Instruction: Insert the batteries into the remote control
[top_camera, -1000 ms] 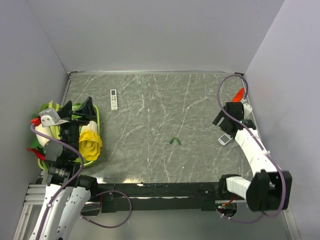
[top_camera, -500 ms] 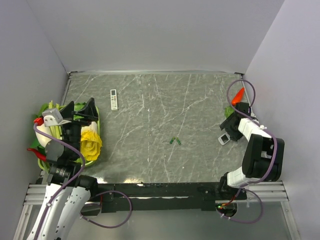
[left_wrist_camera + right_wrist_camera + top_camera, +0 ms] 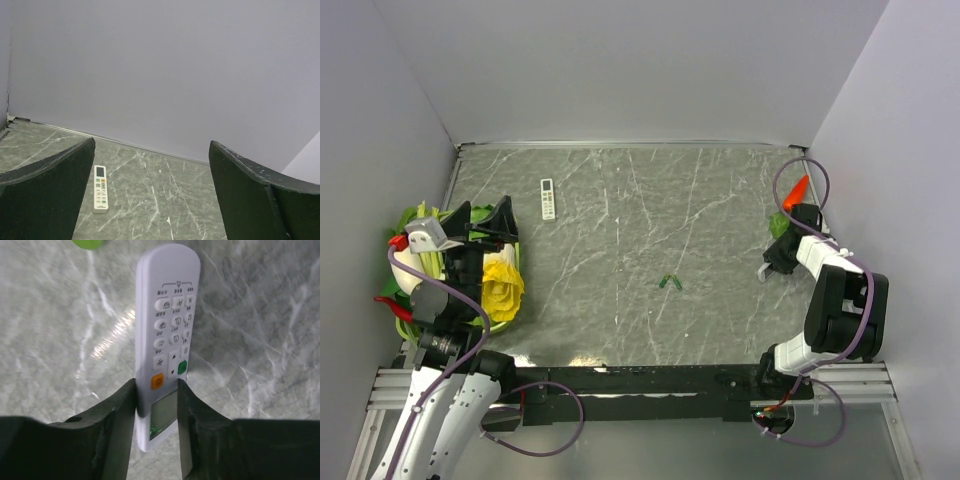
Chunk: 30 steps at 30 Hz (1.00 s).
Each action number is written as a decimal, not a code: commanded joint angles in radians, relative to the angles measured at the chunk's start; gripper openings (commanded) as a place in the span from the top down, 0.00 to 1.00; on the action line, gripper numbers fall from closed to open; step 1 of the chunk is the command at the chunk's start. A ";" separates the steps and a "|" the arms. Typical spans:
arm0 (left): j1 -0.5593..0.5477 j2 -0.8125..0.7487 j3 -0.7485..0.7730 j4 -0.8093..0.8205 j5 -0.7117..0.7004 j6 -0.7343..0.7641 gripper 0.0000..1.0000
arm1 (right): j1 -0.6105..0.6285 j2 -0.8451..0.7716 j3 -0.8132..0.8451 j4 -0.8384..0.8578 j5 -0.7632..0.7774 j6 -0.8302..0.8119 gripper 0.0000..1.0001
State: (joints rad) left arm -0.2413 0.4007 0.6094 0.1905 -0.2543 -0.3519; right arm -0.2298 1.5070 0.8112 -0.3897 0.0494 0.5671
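Just inside the right edge of the grey marbled worktop (image 3: pixel 620 200), the right claw (image 3: pixel 156 385) pinches the remote (image 3: pixel 167 315) across its width at the screen end, jaws partly closed and pressed to both long sides. The remote lies face up, its long axis running straight away from the claw, so a lift would carry it lengthwise. The batteries (image 3: pixel 669 281), two green cylinders lying together, sit on bare stone near mid-worktop, well to the left of that claw and nearer the right arm than the left. The left claw (image 3: pixel 480 215) hangs wide open and empty above a green basket (image 3: pixel 516 250) at the left edge; a second remote (image 3: pixel 548 198) lies far left. Pale walls (image 3: pixel 620 70) close in three sides.
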 commanded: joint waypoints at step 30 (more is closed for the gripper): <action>-0.052 0.270 0.036 0.035 0.602 -0.277 0.01 | 0.342 -0.679 -0.342 0.756 -0.773 -0.050 1.00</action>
State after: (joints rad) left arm -0.2859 0.6373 0.6147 0.2108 0.0921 -0.4915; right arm 0.0513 0.8745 0.4782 0.1360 -0.5636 0.4889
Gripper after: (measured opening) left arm 0.995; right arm 0.263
